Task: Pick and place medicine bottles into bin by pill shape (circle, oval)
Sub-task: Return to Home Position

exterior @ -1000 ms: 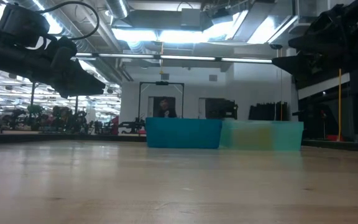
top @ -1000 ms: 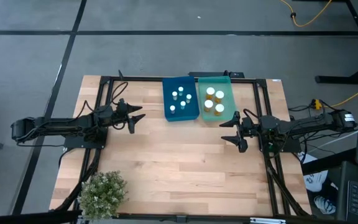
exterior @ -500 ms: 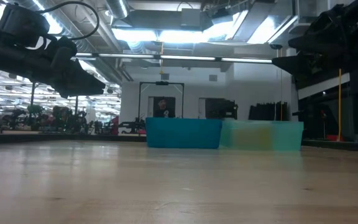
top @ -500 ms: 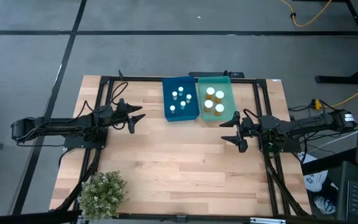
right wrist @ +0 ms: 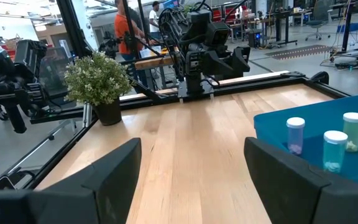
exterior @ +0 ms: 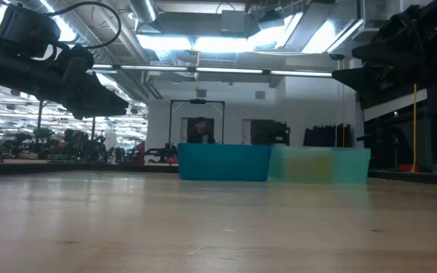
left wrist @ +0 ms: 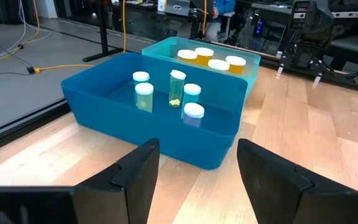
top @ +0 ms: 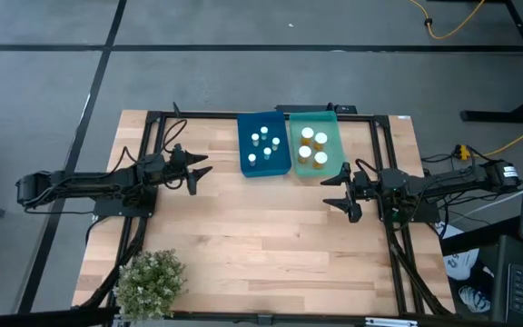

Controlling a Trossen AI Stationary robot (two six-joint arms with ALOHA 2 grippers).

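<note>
Nothing has moved since a second ago, by my check: both arms and all stock sit as they did.

Item 1: blue rectangular plastic bin (top: pixel 280 165), at the far middle of the pale wooden bench (top: pixel 261 241). I take it as my reference mark.

Item 2: five small whitish bottles with white caps (top: pixel 266 152). All stand upright inside the blue bin, loosely grouped and apart from one another.

Item 3: translucent green rectangular plastic bin (top: pixel 332 123), side by side with the blue bin on its right-arm side, walls touching or nearly so.

Item 4: four larger amber-orange bottles with white caps (top: pixel 320 158). All stand upright inside the green bin, close together.

Item 5: left pincer (top: pixel 201 180), near the blue bin on its left-arm side, raised off the bench. It is released, fingers spread, holding nothing.

Item 6: right pincer (top: pixel 336 192), past the green bin from the blue bin and a little nearer the front edge, raised off the bench. It is released, fingers spread wide, holding nothing.

Item 7: green leafy potted plant (top: pixel 151 282), well apart from the blue bin, at the front corner on the left-arm side.
</note>
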